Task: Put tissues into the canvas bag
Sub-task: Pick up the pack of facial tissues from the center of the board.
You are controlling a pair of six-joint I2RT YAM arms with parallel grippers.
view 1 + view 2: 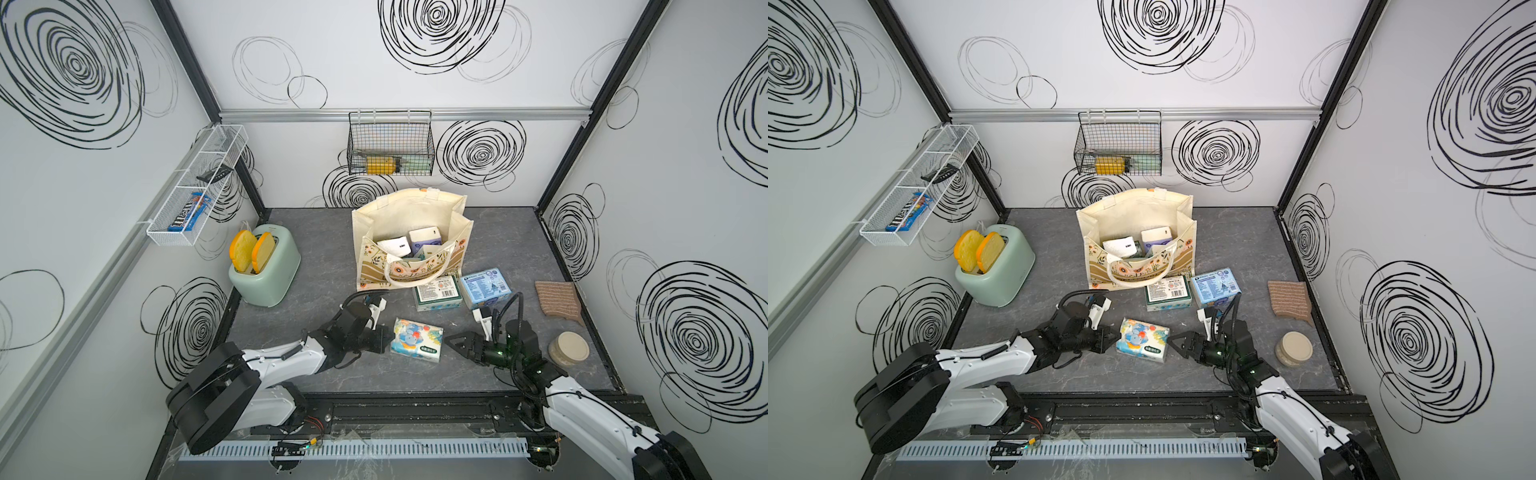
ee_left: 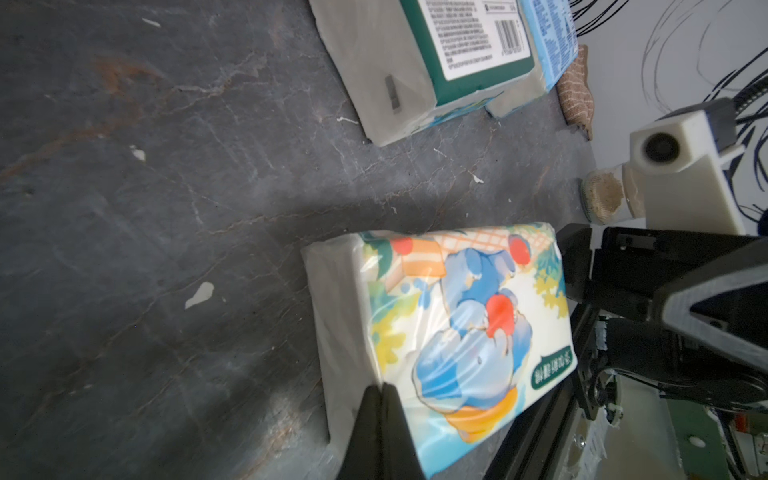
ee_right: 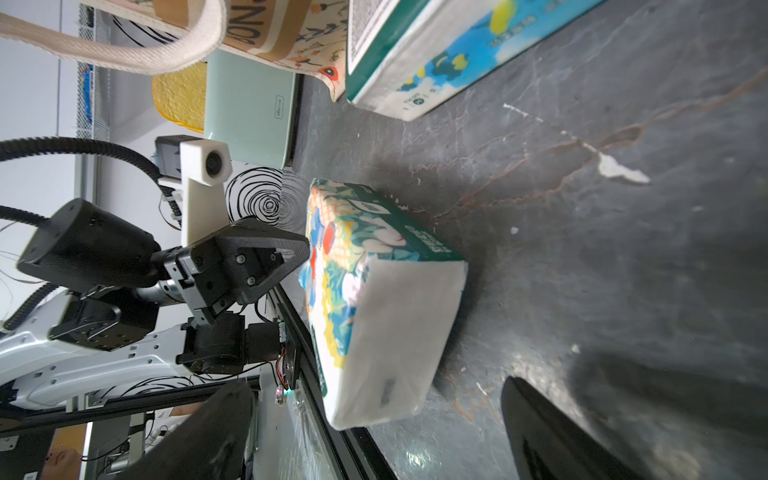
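Note:
A white tissue pack with a colourful elephant print (image 1: 417, 340) (image 1: 1144, 340) lies flat on the dark table between my two grippers. My left gripper (image 1: 388, 338) (image 2: 380, 388) is shut, its joined tips touching the pack's (image 2: 457, 324) left end edge. My right gripper (image 1: 451, 343) (image 3: 382, 440) is open just off the pack's (image 3: 390, 353) right end, with nothing between its fingers. The canvas bag (image 1: 374, 224) (image 1: 1100, 220) stands upright behind, holding several packs, one white (image 1: 392, 247) and one purple (image 1: 424, 237). A green-white pack (image 1: 437, 293) and a light blue pack (image 1: 485, 286) lie at the bag's front.
A mint toaster (image 1: 266, 266) with toast stands at the left. A brown striped cloth (image 1: 557, 299) and a round lidded jar (image 1: 568, 348) lie at the right. A black wire basket (image 1: 390, 143) hangs on the back wall, a white wire shelf (image 1: 195, 187) on the left wall.

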